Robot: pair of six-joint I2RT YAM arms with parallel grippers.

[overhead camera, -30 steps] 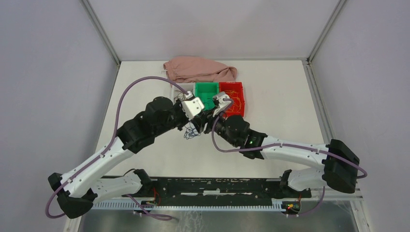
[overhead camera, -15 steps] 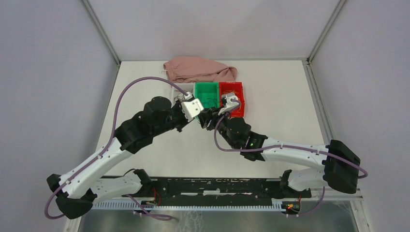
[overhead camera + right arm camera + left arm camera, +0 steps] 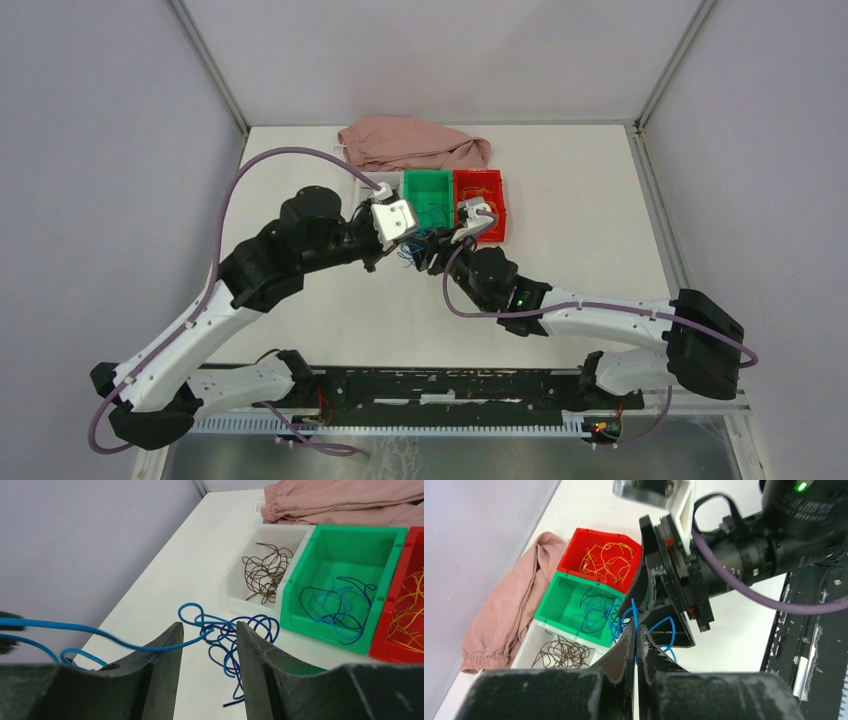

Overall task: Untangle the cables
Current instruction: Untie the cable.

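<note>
The loose cables are a blue tangle (image 3: 222,626) hanging well above the table in front of the bins, seen as a small blue knot (image 3: 413,250) between the two grippers in the top view. My left gripper (image 3: 636,630) is shut on one blue strand (image 3: 635,616), which runs up toward the right gripper's fingers (image 3: 659,605). My right gripper (image 3: 209,626) is open, with the tangle at its fingertips. One blue strand crosses its left finger and stretches away to the left. In the top view the left gripper (image 3: 408,243) and right gripper (image 3: 432,255) almost meet.
Three bins stand in a row: a white one (image 3: 240,540) with brown cables, a green one (image 3: 350,540) with blue cables, a red one (image 3: 415,540) with orange cables. A pink cloth (image 3: 415,143) lies behind them. Purple hoses (image 3: 290,160) loop over both arms.
The left gripper has moved up a little, and the right gripper has stayed at about the same height. The blue tangle that hung low near the table is now drawn up between them.
</note>
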